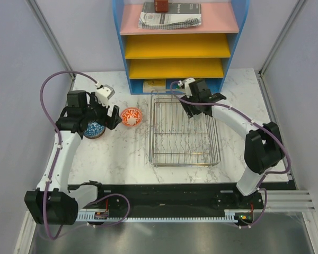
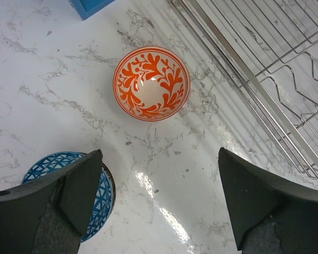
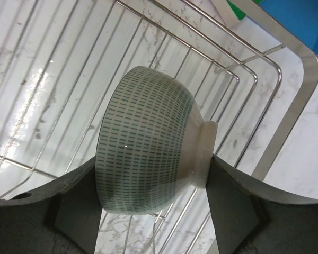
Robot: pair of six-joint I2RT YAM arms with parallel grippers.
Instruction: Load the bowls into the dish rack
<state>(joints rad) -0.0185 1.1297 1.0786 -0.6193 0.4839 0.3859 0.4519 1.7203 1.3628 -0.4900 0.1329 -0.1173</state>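
The rack (image 1: 184, 164) sits on the marble surface (image 1: 116, 159), its far end just in front of the blue shelf (image 1: 175, 47). Over the rack's far end, toward its right side, the right hand (image 3: 151, 169) grips the green bowl (image 3: 146, 132). The bowl is turned on its side, with one finger (image 3: 69, 211) against the mouth side and the other pressed on the foot ring. From the wrist camera the bowl hangs over the wires near the rack's far corner, and I cannot tell whether it touches them. Left of the rack, the orange bowl (image 1: 131, 116) stands upright on the surface, near the rack's far left corner but apart from its rim. Farther left of the rack, the blue bowl (image 1: 94, 129) also stands upright, well apart from the rack, near the orange bowl and not touching it. The left hand (image 1: 102, 120) hangs over the blue bowl, its jaws spread wide and holding nothing. From its own camera one finger (image 2: 69, 196) covers part of the blue bowl. The orange bowl lies in the open gap ahead, between that hand and the rack's left rim. Behind the rack, some papers (image 1: 169, 16) lie on the shelf's pink top tray.
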